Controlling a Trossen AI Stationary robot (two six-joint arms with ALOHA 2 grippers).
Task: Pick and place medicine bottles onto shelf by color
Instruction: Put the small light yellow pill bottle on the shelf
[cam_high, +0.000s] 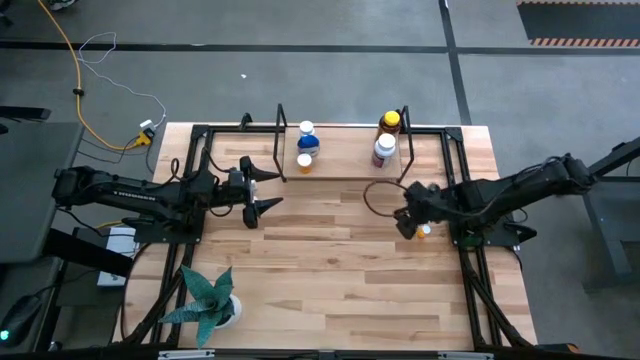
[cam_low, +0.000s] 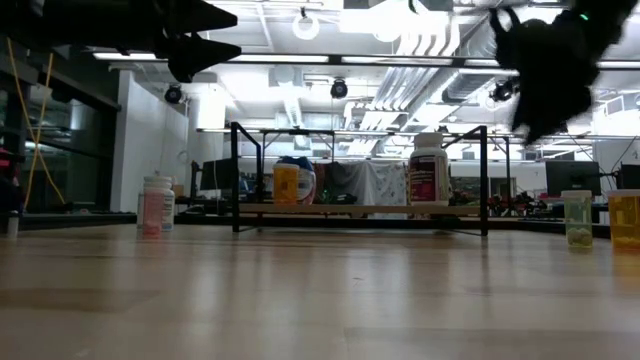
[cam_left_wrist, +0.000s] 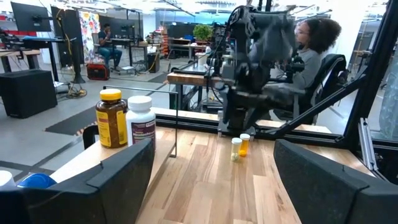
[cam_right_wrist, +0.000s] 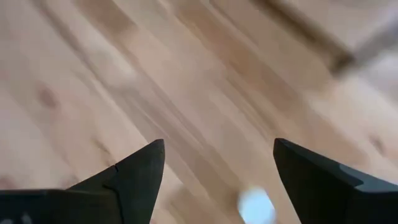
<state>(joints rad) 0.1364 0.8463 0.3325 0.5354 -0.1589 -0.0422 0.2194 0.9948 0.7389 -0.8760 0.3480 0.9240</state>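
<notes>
Pale plank desk (cam_high: 330, 260), bare grain up front, potted plant (cam_high: 208, 300) at its near corner, well short of the shelf (cam_high: 345, 152). Left gripper (cam_high: 268, 188) just before the shelf's left end, jaws released. Right gripper (cam_high: 408, 218) before its right end, jaws spread, empty, above small vials (cam_high: 424, 231). On the shelf: blue-capped bottle (cam_high: 307, 140), orange vial (cam_high: 304, 163), amber bottle (cam_high: 389, 124), white bottle (cam_high: 384, 150). Beyond, open-plan room, seated person (cam_left_wrist: 314, 53).
</notes>
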